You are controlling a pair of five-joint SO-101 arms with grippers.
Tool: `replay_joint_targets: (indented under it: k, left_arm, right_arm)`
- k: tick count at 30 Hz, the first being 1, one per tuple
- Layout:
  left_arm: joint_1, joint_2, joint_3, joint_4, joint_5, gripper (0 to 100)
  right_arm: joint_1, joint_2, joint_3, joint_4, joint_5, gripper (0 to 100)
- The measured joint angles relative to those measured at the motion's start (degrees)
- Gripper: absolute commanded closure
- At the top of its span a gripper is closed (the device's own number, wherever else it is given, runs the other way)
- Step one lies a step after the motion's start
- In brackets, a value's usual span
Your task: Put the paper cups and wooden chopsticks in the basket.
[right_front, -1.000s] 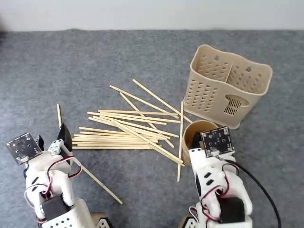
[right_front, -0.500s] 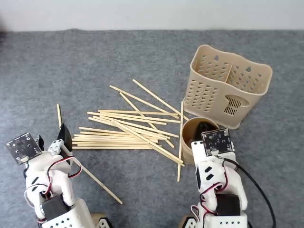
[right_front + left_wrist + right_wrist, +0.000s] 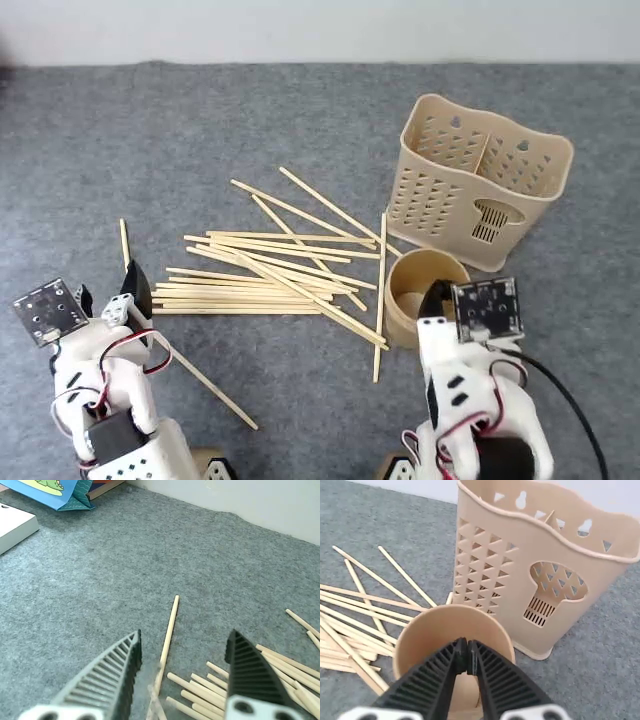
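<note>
Right hand (image 3: 466, 656) pressed together over paper cup (image 3: 422, 632) beside basket (image 3: 495, 555); left hand (image 3: 185, 635) spread above chopsticks (image 3: 170, 625).

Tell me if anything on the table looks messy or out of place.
Yes: the wooden chopsticks lie scattered and criss-crossed on the mat, outside the basket. One chopstick lies apart, by the open left pincer. The paper cup stands upright beside the basket.

The basket (image 3: 440, 205) is matt plastic, chopsticks (image 3: 250, 295) bare wood, cup (image 3: 412, 285) smooth paper, mat (image 3: 250, 130) rough felt.
</note>
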Motion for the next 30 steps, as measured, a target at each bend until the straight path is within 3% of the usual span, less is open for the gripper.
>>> replay_joint_targets:
  k: [10,22,30]
  left_arm:
    - [0.0,0.0,0.0,0.0,0.0,74]
    - [0.0,0.0,0.0,0.0,0.0,74]
    - [0.0,0.0,0.0,0.0,0.0,74]
  right_arm:
    - [-0.3,6.4,-5.6,4.5,-1.3,98.6]
    - [-0.3,48.6,-36.1,17.6,-10.7,98.2]
    - [-0.2,66.6,-50.7,28.5,-16.7,73.1]
